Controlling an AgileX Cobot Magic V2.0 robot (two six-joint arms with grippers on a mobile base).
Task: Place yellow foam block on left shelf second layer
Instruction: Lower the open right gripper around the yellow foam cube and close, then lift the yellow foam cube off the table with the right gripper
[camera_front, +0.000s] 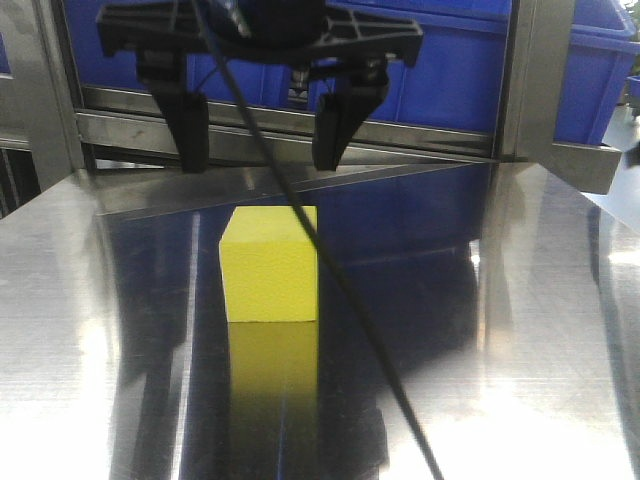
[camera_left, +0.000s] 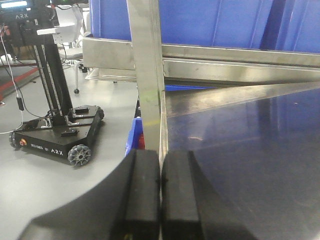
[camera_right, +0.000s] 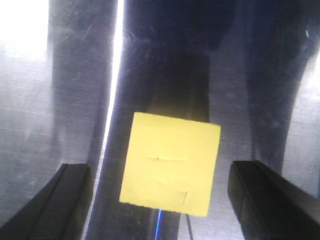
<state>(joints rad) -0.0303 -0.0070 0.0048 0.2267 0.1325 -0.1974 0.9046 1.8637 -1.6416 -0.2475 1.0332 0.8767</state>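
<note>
One yellow foam block (camera_front: 270, 265) is seen resting flat on the steel shelf surface (camera_front: 520, 330). It is placed around the middle of the visible sheet, short of the rear edge. Its reflection is cast on the metal just in front of it.

Right hand (camera_front: 259, 160): held above and just behind the block, jaws spread wide, nothing gripped. In the right wrist view the block is framed between the two dark fingers (camera_right: 65, 200), with clear gaps on both sides; no contact is noted. Two shallow creases are seen on the block's top face. A black cable (camera_front: 345, 300) is draped from the hand across the block's right side and on toward the front edge of the shelf.

Left hand (camera_left: 160, 200): jaws pressed together, nothing held between them. It is positioned at the left edge of the shelf, in line with the upright steel post (camera_left: 150, 75).

Blue bins (camera_front: 450, 60) are stored on the layer above, behind a steel rail (camera_front: 300, 120). In the left wrist view a black wheeled base (camera_left: 55, 137) marked ARX is seen on the grey floor (camera_left: 60, 190), well apart from the shelf, and a blue object (camera_left: 135, 135) is partly hidden beside the post; what it is cannot be told.
</note>
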